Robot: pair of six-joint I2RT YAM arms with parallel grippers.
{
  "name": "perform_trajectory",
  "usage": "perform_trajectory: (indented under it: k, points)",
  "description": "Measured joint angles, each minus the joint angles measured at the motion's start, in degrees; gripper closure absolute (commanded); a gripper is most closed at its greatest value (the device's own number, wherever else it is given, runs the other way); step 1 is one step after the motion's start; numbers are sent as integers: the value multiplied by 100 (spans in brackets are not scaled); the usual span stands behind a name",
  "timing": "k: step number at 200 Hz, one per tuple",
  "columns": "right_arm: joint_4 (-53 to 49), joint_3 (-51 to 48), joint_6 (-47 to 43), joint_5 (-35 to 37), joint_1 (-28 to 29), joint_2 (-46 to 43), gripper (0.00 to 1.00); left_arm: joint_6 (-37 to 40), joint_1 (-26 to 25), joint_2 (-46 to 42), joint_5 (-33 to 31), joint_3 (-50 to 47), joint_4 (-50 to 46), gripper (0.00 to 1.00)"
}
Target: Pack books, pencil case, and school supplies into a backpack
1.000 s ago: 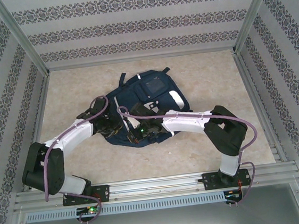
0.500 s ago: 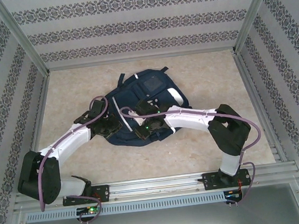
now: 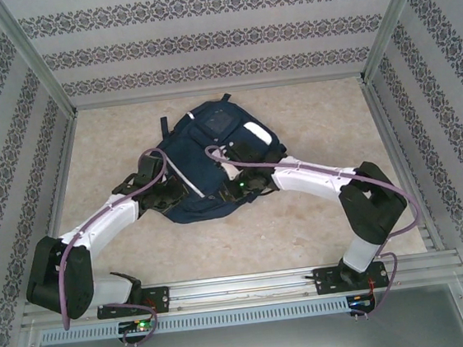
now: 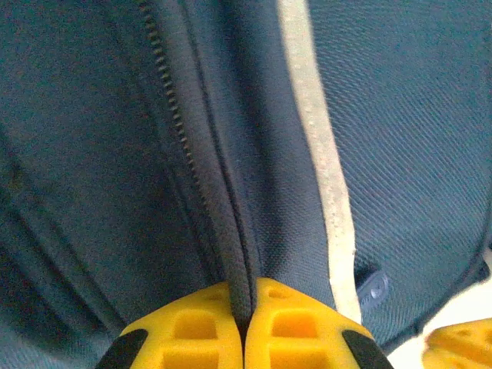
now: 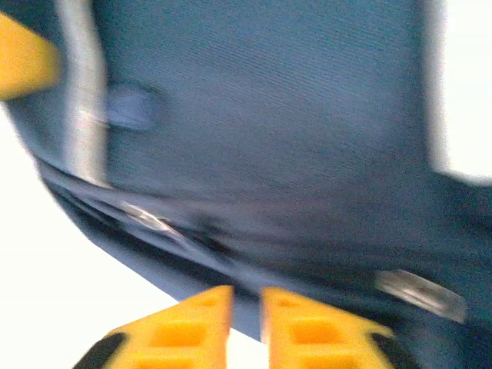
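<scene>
The navy-blue backpack (image 3: 213,155) lies flat mid-table, its white patches facing up. At its near-left edge my left gripper (image 3: 170,199) is shut on a dark fold of the backpack (image 4: 384,115) beside the zipper (image 4: 165,100); the yellow fingertips (image 4: 200,323) meet around the fabric. My right gripper (image 3: 235,190) is letting go of the bag's near edge, and in the blurred right wrist view the yellow fingers (image 5: 307,323) stand almost together with the backpack (image 5: 269,115) rim between them. The books, pencil case and school supplies are hidden or out of view.
Bare beige tabletop (image 3: 316,115) surrounds the bag. Patterned walls and metal posts (image 3: 33,62) box in the table on three sides. A metal rail (image 3: 243,284) with both arm bases runs along the near edge.
The backpack has slid away from the bases and to the left and turned more upright, with the right gripper moving along on its near edge. The right arm is stretched further out.
</scene>
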Motion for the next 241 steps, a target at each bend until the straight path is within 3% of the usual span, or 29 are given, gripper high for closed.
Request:
perform_trajectory:
  k: [8, 24, 43, 45, 48, 51, 70, 75, 79, 124, 161, 202, 241]
  points:
    - [-173, -55, -39, 109, -153, -17, 65, 22, 111, 0, -94, 0, -107, 91]
    - [-396, -173, -120, 271, -352, -74, 56, 57, 275, 0, -138, 0, -243, 57]
    - [-568, -317, -208, 466, -380, -350, 41, 52, 332, -131, -63, 2, -308, 39]
    - [-586, -326, -234, 470, -380, -378, 40, 37, 334, -168, -59, 2, -313, 30]
    - [-603, -348, -203, 505, -391, -466, 39, 90, 332, -227, -48, 11, -326, 5]
    - [-605, -369, -273, 525, -400, -535, 37, 57, 332, -299, -44, 17, -326, 0]
    - [-612, -518, -367, 723, -496, -1180, 22, 273, 332, -863, -129, 223, -393, 1]
    - [-601, -564, -363, 800, -540, -1405, 5, 332, 332, -1014, -188, 315, -417, 1]
    - [-577, -603, -435, 885, -575, -1604, 2, 413, 332, -1143, -267, 413, -439, 1]
    - [402, -1344, -1005, 2190, -1001, -3858, 2, 2201, 337, -2675, -1248, 918, -415, 1]
    - [2199, -3418, -1600, 2743, -2092, -5657, 2, 3633, 369, -3709, -2398, -267, 518, 1]
    - [3324, -5530, -1635, 2490, -3534, -6561, 2, 4100, 1375, -3254, -2444, -2015, 1858, 1]
    - [4347, -6151, -1617, 2286, -3801, -5923, 2, 4863, 1720, -1834, -1836, -2870, 3998, 1]
